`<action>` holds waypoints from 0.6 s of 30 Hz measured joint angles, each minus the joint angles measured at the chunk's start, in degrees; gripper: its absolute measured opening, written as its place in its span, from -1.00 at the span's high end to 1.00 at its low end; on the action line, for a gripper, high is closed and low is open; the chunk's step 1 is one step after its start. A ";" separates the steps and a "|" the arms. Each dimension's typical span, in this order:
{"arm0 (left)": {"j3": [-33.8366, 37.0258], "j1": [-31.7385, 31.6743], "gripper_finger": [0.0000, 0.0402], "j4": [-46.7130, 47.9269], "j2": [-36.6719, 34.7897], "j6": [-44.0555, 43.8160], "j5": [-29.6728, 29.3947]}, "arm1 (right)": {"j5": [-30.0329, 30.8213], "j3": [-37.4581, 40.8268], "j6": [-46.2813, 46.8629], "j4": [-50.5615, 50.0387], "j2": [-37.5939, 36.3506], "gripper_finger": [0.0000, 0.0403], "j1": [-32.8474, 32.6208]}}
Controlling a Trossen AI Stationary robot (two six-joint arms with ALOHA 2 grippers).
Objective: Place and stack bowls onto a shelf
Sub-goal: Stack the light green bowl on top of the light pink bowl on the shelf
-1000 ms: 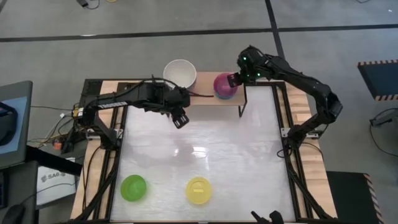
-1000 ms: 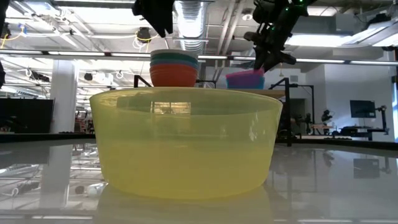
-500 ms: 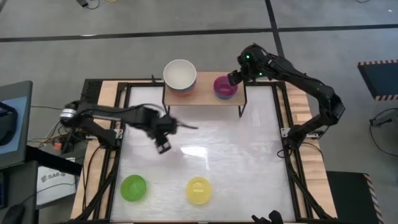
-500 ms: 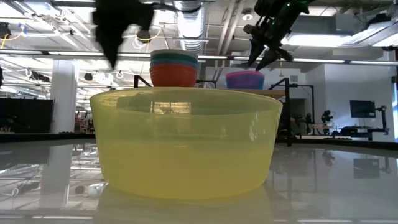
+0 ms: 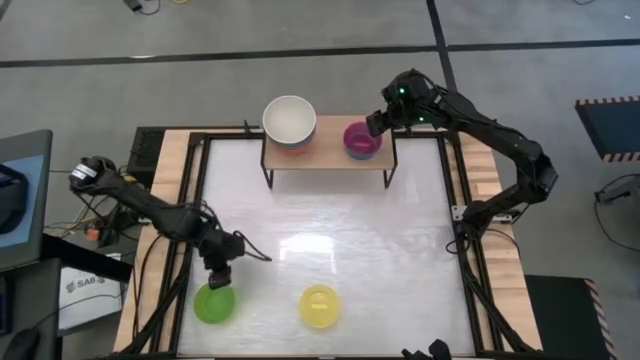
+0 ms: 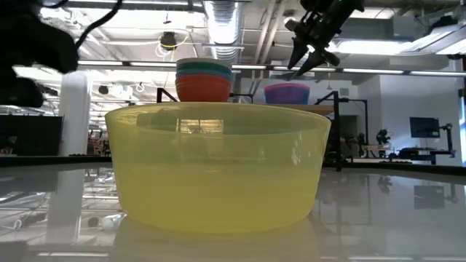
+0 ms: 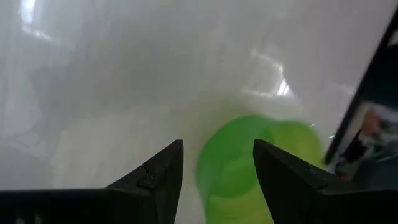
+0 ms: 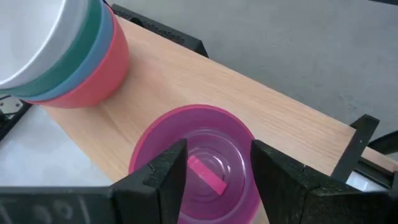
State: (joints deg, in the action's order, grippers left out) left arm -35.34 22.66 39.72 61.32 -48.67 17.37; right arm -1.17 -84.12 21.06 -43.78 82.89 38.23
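My left gripper (image 5: 222,275) (image 7: 217,149) hovers open just beyond the far rim of the lime green bowl (image 5: 214,302) (image 7: 261,162), which sits on the table near its near-left corner. My right gripper (image 5: 375,125) (image 8: 216,148) (image 6: 309,51) hangs open above the magenta bowl (image 5: 362,138) (image 8: 199,155), touching nothing. That bowl sits in a cyan one (image 6: 287,98) on the right end of the shelf (image 5: 330,145) (image 8: 280,137). On the shelf's left end stands a stack of red, blue, teal and white bowls (image 5: 290,120) (image 6: 204,80) (image 8: 62,56). The yellow bowl (image 5: 320,305) (image 6: 218,167) sits near the table's near edge.
The shelf stands on thin black legs (image 5: 390,165) at the table's far edge. A black frame (image 5: 195,200) borders the white tabletop (image 5: 330,230), whose middle lies between the shelf and the two near bowls. Cables and a box (image 5: 85,285) lie left of the table.
My left gripper has swung from beside the shelf toward the table's near-left corner and come down over the lime green bowl. My right gripper has risen a little above the magenta bowl, which stays on the shelf.
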 joint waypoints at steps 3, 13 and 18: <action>1.67 2.73 0.11 -0.05 0.04 0.95 -0.24 | 0.13 0.00 0.39 0.77 0.00 -0.01 -0.43; 5.24 6.89 0.11 0.35 1.68 7.31 0.43 | 0.22 0.00 1.57 3.47 0.00 -0.01 -1.57; 5.09 6.79 0.22 2.09 1.68 7.65 0.36 | 0.21 0.00 2.47 3.44 0.00 -0.01 -1.91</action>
State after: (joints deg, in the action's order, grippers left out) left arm -30.25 29.45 41.82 63.00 -41.02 17.74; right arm -0.95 -84.12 23.53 -40.34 82.89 36.32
